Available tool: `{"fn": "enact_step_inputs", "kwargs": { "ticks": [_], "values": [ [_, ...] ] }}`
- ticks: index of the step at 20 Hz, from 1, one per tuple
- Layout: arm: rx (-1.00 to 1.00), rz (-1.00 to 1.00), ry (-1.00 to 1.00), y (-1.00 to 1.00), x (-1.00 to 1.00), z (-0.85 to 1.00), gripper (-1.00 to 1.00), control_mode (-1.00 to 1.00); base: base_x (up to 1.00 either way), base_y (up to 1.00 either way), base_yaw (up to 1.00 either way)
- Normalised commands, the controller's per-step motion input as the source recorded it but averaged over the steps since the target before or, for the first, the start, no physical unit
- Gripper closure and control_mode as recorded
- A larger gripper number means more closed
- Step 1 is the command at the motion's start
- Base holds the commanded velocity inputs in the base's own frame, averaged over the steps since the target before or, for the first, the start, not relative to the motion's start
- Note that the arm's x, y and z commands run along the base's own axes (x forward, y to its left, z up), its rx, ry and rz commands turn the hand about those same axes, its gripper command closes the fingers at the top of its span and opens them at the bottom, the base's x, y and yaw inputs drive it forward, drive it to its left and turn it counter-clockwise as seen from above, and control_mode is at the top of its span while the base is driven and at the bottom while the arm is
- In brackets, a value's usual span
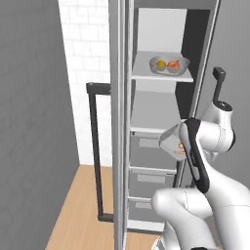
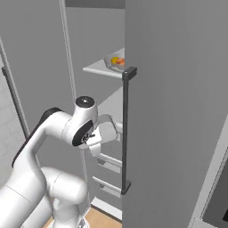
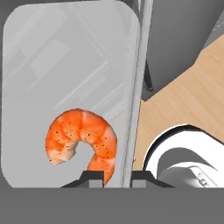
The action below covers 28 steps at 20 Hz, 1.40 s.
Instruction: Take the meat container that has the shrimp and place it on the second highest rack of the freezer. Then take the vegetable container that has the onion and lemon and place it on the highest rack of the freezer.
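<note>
My pincer point(image 3: 111, 177) sits at six o'clock in the hand view, its two dark tips pinched on the near rim of the clear tray point(image 3: 65, 65), so I am grasping the tray. The shrimp point(image 3: 83, 140) lies curled inside it, at about six o'clock from the tray's middle, close to my tips. At four o'clock I look down past the tray onto wooden floor point(image 3: 192, 92), which tells me the tray hangs in open air and rests on no shelf.

From the left base view, the tray point(image 1: 171, 141) is held just beside my forearm, at the open front of the freezer point(image 1: 166, 29), roughly level with the bare second shelf point(image 1: 151, 117). Further up and deeper in, the top shelf point(image 1: 146, 75) carries the other tray point(image 1: 169, 65) with the lemon point(image 1: 161, 64) and the onion point(image 1: 174, 64).

My worry is the grip: I hold a wide tray by one edge only, so it may tip and spill the shrimp, or slip out above the floor. The tray's far edge could also catch the shelf front or the door frame if I push in too low.

The hand view gives me the shrimp and the pinch plainly, which the base views hide behind my arm. The left base view gives the shelves and heights. The right base view adds the closed door with its black handle point(image 2: 126, 129) just beside my wrist, a thing I could knock.
</note>
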Motion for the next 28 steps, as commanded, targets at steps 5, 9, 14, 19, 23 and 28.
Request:
{"fn": "enact_step_inputs", "kwargs": {
  "ticks": [5, 9, 14, 19, 23, 28],
  "values": [
    [0.00, 0.00, 0.00, 0.00, 0.00, 0.00, 1.00, 1.00, 0.52, 0.01, -0.07],
    [0.00, 0.00, 0.00, 0.00, 0.00, 0.00, 1.00, 1.00, 0.38, 0.37, -0.01],
    [-0.07, 0.00, -0.01, 0.00, 0.20, 0.01, 1.00, -1.00, 0.09, 0.42, 0.00],
    [-0.33, 0.00, -0.01, 0.32, 0.99, 0.09, 1.00, -1.00, 0.00, 0.00, 0.00],
    [-0.23, 0.00, 0.01, 0.27, 1.00, 0.10, 1.00, -1.00, 0.00, 0.00, 0.00],
    [-0.02, 0.00, 0.09, -0.15, 1.00, 0.21, 1.00, -1.00, 0.00, 0.00, 0.00]
  ]
}}
